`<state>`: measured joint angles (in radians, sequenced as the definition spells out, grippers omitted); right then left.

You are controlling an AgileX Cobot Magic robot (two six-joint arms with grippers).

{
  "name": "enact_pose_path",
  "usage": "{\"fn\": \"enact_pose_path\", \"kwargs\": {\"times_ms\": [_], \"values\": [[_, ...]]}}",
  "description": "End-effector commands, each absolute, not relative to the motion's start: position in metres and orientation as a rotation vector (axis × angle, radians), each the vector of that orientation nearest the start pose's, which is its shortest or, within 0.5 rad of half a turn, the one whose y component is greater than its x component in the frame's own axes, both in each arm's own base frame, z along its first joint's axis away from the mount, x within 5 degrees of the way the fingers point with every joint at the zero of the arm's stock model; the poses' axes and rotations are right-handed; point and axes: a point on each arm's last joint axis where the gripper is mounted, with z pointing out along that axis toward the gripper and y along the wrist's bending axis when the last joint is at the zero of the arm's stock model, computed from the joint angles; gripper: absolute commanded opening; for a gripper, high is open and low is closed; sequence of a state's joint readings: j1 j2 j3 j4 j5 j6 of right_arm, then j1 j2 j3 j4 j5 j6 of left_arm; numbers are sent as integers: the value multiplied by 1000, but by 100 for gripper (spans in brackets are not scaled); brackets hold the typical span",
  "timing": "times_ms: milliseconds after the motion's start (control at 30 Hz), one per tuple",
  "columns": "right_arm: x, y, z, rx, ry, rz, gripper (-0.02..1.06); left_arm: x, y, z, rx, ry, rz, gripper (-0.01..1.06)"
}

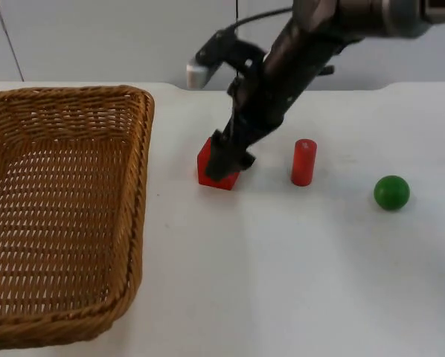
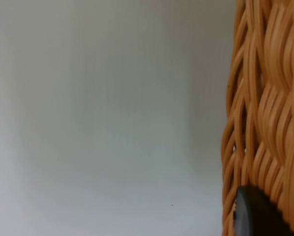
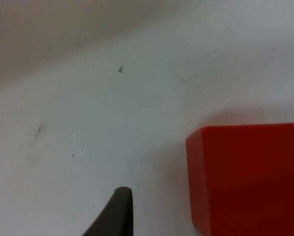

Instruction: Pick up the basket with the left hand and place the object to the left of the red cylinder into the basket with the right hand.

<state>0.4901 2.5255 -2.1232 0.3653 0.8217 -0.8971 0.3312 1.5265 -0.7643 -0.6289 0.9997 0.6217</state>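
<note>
Red block (image 1: 216,169), flat-faced, sharp-edged

A woven wicker basket (image 1: 59,216), tan and rectangular, stands open side up at the table's left. A red block (image 1: 215,169) rests on the table right of the basket, just left of an upright red cylinder (image 1: 303,162), apart from both.
</note>
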Motion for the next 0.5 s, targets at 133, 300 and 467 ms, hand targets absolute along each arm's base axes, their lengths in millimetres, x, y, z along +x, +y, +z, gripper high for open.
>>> {"fn": "enact_pose_path", "kwargs": {"times_ms": [133,300,467], "values": [[468,281,100,-1466,2144,272,90,236,33,191,-137,2890,-757,0],[468,281,101,-1446,2159,283,41,236,33,191,-137,2890,-757,0],[466,279,132,-1374,2182,297,0,236,33,191,-137,2890,-757,0]]}}
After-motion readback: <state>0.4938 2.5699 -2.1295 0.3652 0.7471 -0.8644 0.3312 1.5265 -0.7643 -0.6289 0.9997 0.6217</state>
